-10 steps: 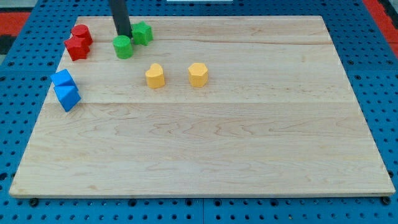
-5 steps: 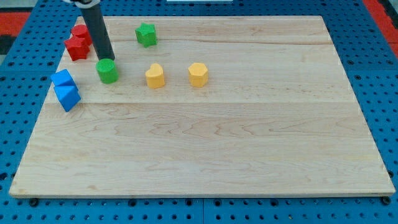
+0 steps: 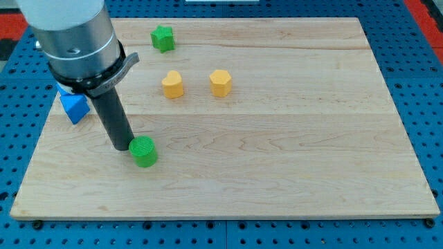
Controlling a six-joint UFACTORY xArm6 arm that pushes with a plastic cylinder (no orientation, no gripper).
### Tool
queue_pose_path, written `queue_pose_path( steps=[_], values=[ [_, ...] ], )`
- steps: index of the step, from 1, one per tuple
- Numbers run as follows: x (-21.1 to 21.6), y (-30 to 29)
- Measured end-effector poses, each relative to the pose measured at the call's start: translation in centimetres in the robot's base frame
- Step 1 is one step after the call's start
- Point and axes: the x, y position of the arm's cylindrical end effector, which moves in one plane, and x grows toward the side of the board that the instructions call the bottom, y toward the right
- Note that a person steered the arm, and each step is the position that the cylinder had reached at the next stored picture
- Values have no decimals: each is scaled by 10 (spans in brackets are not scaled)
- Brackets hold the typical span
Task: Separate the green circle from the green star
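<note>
The green circle (image 3: 145, 151) lies on the wooden board toward the view's lower left. The green star (image 3: 163, 37) sits far from it near the view's top edge. My tip (image 3: 122, 146) rests on the board just to the left of the green circle, touching or nearly touching its upper-left side. The rod rises up and to the left into the grey arm body (image 3: 70, 38).
Two yellow blocks (image 3: 172, 84) (image 3: 220, 82) sit side by side below the green star. A blue block (image 3: 73, 106) lies at the view's left edge, partly behind the arm. The red blocks are hidden by the arm. The board's left edge (image 3: 43, 142) is close.
The green circle has been pushed down the board and a little right, well away from the green star. My tip followed it. The arm now covers the red blocks.
</note>
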Motion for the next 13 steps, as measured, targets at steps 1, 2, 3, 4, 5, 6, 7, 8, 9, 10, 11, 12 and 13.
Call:
queue_pose_path(
  steps=[1, 2, 3, 4, 5, 6, 7, 8, 9, 10, 11, 12, 13],
  values=[
    [7, 2],
    [28, 56],
    [43, 101],
    [64, 125],
    [87, 121],
    [86, 149],
    [72, 177],
    [64, 150],
    [51, 147],
    [42, 179],
    [34, 198],
    [25, 192],
    [21, 206]
  ],
)
